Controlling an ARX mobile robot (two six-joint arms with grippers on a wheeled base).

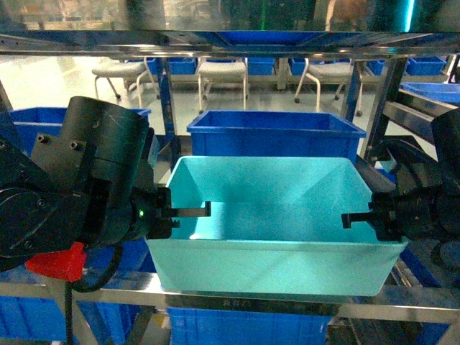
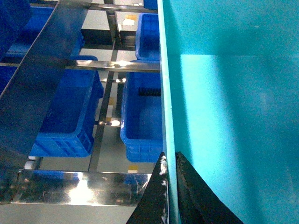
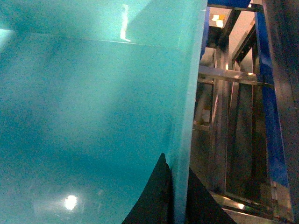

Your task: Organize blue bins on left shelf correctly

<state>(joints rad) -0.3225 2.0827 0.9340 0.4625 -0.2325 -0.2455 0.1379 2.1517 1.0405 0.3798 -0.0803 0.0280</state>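
A light turquoise blue bin (image 1: 280,205) hangs level in the middle of the head view, just above the front steel beam of the left shelf (image 1: 251,298). My left gripper (image 1: 192,213) is shut on the bin's left wall. In the left wrist view the left gripper (image 2: 170,157) has one black finger (image 2: 154,200) outside the rim and the other inside the bin (image 2: 233,116). My right gripper (image 1: 357,218) is shut on the right wall. The right wrist view shows the right gripper (image 3: 176,165) pinching the bin (image 3: 93,116) at its rim. The bin is empty.
A deep-blue ribbed crate (image 1: 277,133) stands right behind the bin, another at the left (image 1: 29,122), and one below the beam (image 1: 244,327). More blue crates (image 2: 140,126) sit on lower tiers. An upper shelf beam (image 1: 215,47) runs overhead. Steel uprights (image 3: 224,140) flank the right side.
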